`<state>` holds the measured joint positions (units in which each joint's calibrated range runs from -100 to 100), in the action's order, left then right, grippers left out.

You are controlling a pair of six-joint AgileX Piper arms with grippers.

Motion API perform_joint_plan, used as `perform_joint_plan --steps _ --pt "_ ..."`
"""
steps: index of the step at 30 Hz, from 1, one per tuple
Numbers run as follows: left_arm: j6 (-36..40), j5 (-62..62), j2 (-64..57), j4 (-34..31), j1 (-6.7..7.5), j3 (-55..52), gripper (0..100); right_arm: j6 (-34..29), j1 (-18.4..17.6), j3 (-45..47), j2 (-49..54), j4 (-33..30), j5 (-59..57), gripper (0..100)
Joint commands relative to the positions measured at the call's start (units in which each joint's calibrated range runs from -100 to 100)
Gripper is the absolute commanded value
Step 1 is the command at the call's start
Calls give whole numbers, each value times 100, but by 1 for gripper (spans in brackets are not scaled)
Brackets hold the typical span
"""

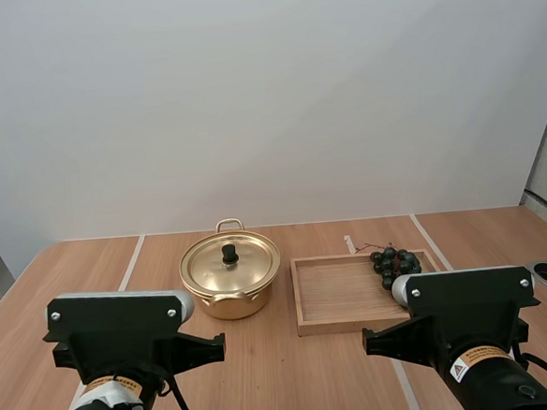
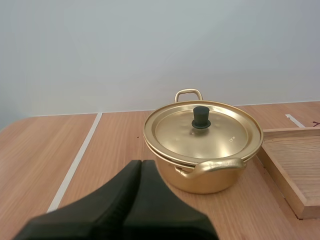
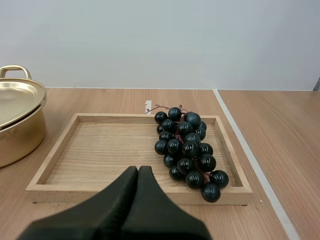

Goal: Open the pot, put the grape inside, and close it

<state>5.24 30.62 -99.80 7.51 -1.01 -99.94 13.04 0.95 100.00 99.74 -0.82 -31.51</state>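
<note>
No word or number could be read. A white-and-orange sticker (image 1: 461,370) bearing a warning triangle sat on the right arm (image 1: 507,386), well behind the right gripper (image 3: 138,171), its print too small. Beyond the left gripper (image 2: 141,164), a tiny mark (image 2: 231,140) on the lid (image 2: 175,131) was illegible.

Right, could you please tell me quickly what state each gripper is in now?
Left gripper: closed, holding nothing.
Right gripper: closed, holding nothing.

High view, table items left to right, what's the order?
pot with its lid on → wooden tray → grapes, lying at the tray's right end
</note>
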Motion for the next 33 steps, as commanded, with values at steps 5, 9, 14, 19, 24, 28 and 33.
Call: perform_joint_plan --steps 5,9,14,19,24,28,33 --pt "25 -195 -20 -7 19 -6 0 35 -8 0 26 6 40 0" --pt "25 -195 -20 -7 19 -6 0 35 -8 0 26 6 40 0" --pt "25 -195 -20 -7 19 -6 0 35 -8 0 26 6 40 0" --pt "15 -340 -20 79 19 -6 0 35 -8 0 26 8 285 0" --pt "-67 -324 -20 1 19 245 0 35 -8 0 26 -329 1206 0" --pt "-15 -159 27 227 19 868 0 35 -8 -381 -206 -413 1137 0" --pt "-15 808 762 437 19 1806 0 0 -8 -1641 -1172 -129 -190 0"
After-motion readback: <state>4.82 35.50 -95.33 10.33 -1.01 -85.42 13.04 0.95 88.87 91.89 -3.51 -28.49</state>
